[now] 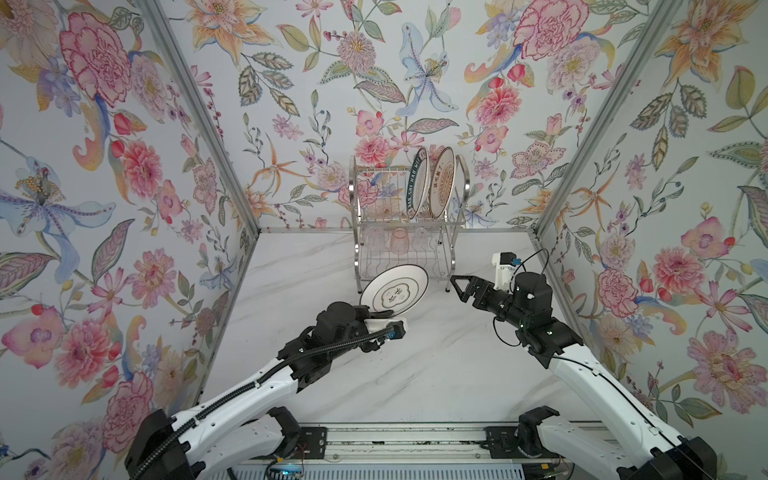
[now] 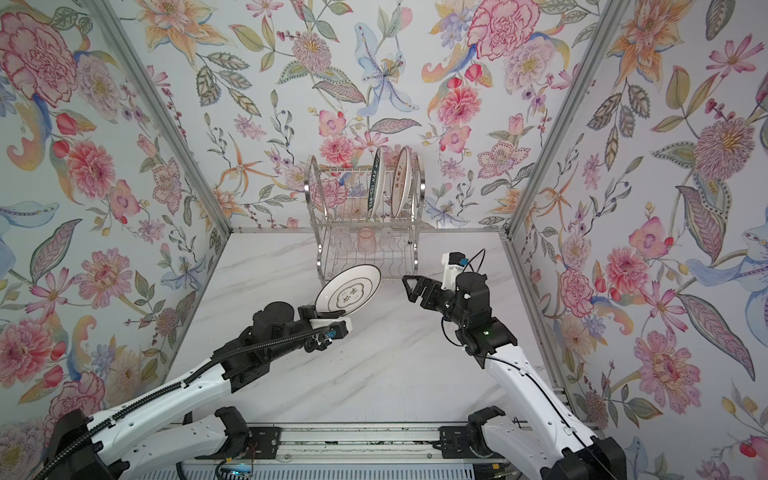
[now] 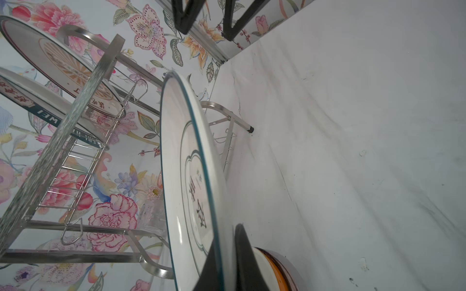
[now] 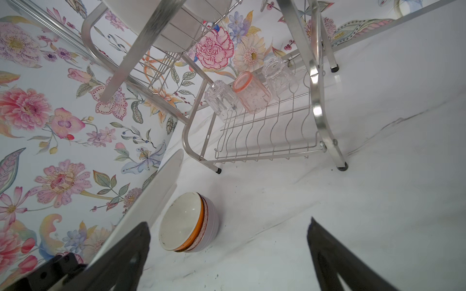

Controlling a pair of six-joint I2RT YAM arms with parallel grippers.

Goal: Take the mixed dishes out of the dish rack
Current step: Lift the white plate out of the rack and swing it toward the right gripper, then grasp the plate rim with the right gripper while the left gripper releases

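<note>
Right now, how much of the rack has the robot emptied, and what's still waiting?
Done: three bowls sit stacked on the table. In hand: the left hand is shut on the white plate, clear of the rack; the right hand is open and empty. Left: the teal-lettered plate and orange sunburst plate on top, plus the pink glass and two clear glasses on the lower shelf.
</note>
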